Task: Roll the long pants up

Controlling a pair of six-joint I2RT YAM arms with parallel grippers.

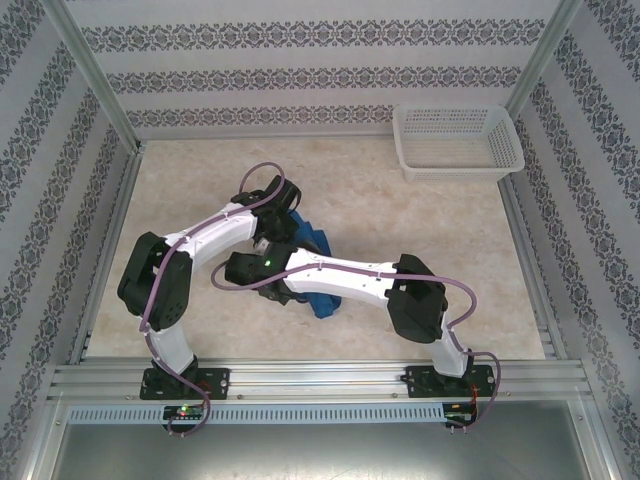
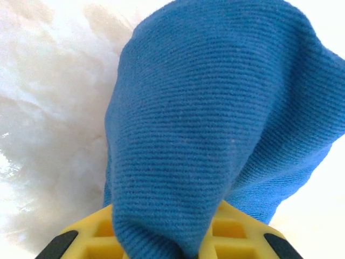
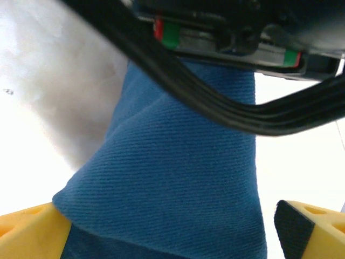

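Top view — the long pants [image 1: 322, 298] lie bunched into a small blue bundle near the middle of the table [image 1: 420, 215]. They are partly hidden under my 2 forearms. A white basket [image 1: 456, 140] stands well apart in the far right corner.

Left wrist view — my left gripper [image 2: 186, 245] pinches a fold of the blue cloth, which bulges out from between the yellow fingers [image 2: 237, 233].

Right wrist view — my right gripper [image 3: 170, 232] is spread wide. The cloth lies between its 2 fingers [image 3: 27, 229], against the left one and clear of the right one.
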